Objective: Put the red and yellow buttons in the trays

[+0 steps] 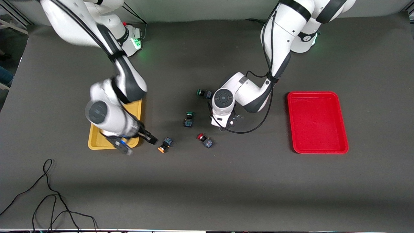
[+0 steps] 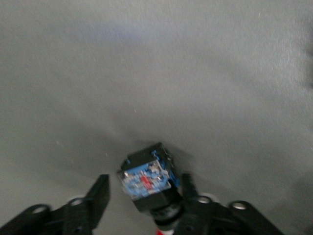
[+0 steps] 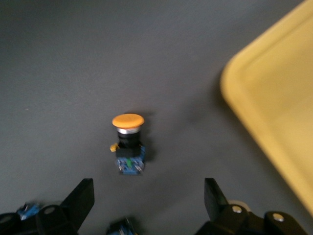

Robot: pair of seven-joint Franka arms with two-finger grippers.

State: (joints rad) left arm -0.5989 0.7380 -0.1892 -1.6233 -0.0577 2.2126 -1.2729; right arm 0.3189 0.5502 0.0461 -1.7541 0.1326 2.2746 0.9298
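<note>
Dark tabletop w/ orange-capped button (image 3: 128, 142), blue body, between spread right hand (image 3: 146, 196) fingers.

One high camera is looking down across the surface while two wrist cameras are peering close past their own jaws.

The front view is facing the arm bases, taking in the whole dark grey surface (image 1: 207, 181). The right wrist view is sitting close above the orange-capped, dark-bodied push-button (image 3: 128, 142), also showing in the front view (image 1: 164, 144). The left wrist view is hovering nearer still over a dark blue-black switch block (image 2: 146, 177).
</note>
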